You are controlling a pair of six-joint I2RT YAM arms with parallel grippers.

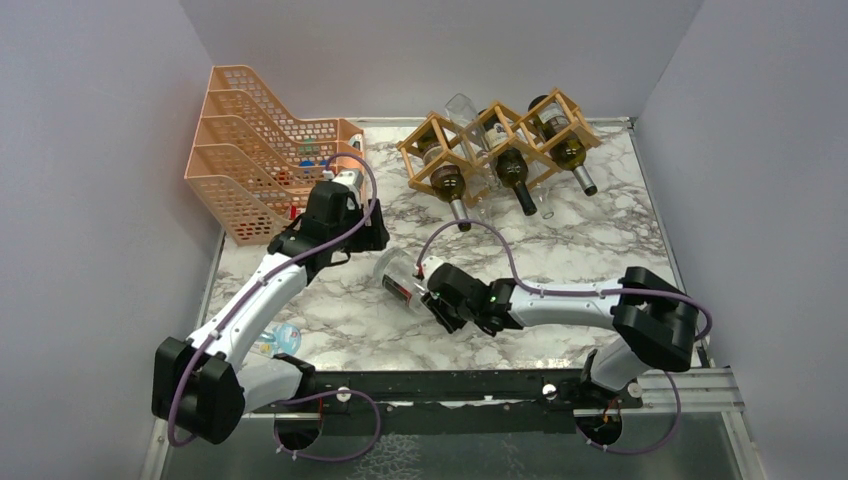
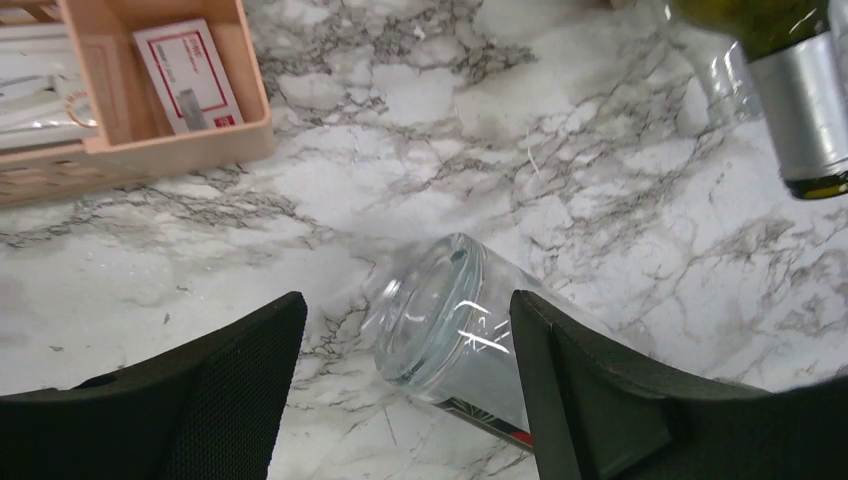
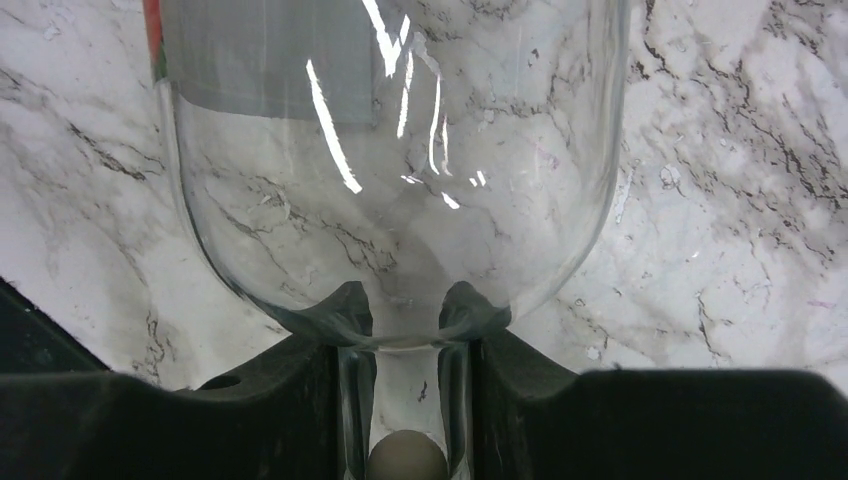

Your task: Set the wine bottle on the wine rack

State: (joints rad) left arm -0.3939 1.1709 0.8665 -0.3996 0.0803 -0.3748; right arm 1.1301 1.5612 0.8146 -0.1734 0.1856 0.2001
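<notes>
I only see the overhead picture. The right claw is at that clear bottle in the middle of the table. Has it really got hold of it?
Observer: Yes. The right wrist view shows the right gripper shut on the bottle's neck, with a finger on each side.
Operator: And the other arm, is it holding the bottle too?
Observer: No. In the left wrist view the left gripper is open, its fingers standing wide on either side of the bottle's base end. That view doesn't show whether a finger touches the glass.
</notes>
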